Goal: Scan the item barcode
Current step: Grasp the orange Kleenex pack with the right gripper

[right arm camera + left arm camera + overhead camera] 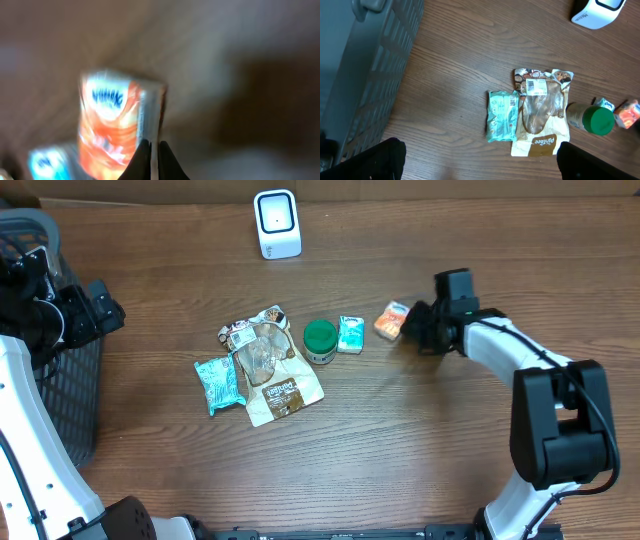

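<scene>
A small orange packet (391, 320) is right of centre on the wooden table. My right gripper (416, 326) is at its right edge. In the blurred right wrist view the orange packet (107, 125) fills the lower left, and my right gripper (151, 160) is shut on its thin silvery side seam. The white barcode scanner (277, 224) stands at the back of the table. My left gripper (480, 165) is open and empty, high over the table's left side beside the basket.
A dark mesh basket (60, 400) stands at the left edge. In the middle lie a teal packet (218, 383), a brown and white pouch (272, 370), a green-lidded jar (320, 340) and a small teal box (350, 334).
</scene>
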{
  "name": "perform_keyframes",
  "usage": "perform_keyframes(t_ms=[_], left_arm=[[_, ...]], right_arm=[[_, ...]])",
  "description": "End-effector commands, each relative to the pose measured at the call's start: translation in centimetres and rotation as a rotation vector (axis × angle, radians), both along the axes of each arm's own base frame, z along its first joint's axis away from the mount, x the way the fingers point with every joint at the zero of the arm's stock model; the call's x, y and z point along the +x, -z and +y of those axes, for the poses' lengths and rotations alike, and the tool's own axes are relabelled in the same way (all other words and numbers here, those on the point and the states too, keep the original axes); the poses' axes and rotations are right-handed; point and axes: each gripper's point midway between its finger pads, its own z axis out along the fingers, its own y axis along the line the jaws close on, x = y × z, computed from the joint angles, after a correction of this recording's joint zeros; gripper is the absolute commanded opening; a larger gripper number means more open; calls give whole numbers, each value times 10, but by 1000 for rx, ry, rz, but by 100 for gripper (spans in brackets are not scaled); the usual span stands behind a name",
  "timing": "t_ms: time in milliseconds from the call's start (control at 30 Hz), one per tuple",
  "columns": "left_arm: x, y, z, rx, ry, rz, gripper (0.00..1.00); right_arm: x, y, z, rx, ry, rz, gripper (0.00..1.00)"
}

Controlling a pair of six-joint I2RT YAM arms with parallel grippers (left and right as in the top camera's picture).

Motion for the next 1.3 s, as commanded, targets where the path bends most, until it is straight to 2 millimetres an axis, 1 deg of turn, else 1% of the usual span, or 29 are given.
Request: perform_keyframes(t_ms=[0,67,167,300,400,533,667,767,833,933,1067,1267], left_arm=[[3,-4,-1,-2,20,-16,99],[3,-4,-1,-2,20,-16,100],[3,-4,-1,-2,20,-16,100],[3,-4,-1,-2,20,-16,100],[3,-4,-1,-2,20,-16,99],[3,-4,-1,-2,20,-16,100],[3,-4,-1,-2,20,-16,100],[3,-4,-1,-2,20,-16,100],[3,-4,-1,-2,20,-16,99],[3,-4,-1,-2,20,-16,100],[3,-4,-1,-2,20,-16,100],[3,-4,-1,-2,20,-16,99]], right_arm=[[21,-15,5,-12,-99,-113,4],[29,-23,11,13,-116,-154,4],[34,-30,14,23,-122,-170,4],[33,-40,14,23,-124,-137,4],[35,-53,14,6,-151,-126,6],[37,-64,15,-16,-189,-126,13],[36,-65,15,-16,-190,-122,21],[36,-65,18,-23,-208,-127,25],[35,-62,19,-56,-226,-128,31],[32,-51,20,-104,-229,-102,37],[25,-32,28,-91,-224,-45,37],[20,-9,31,-79,-196,19,38]])
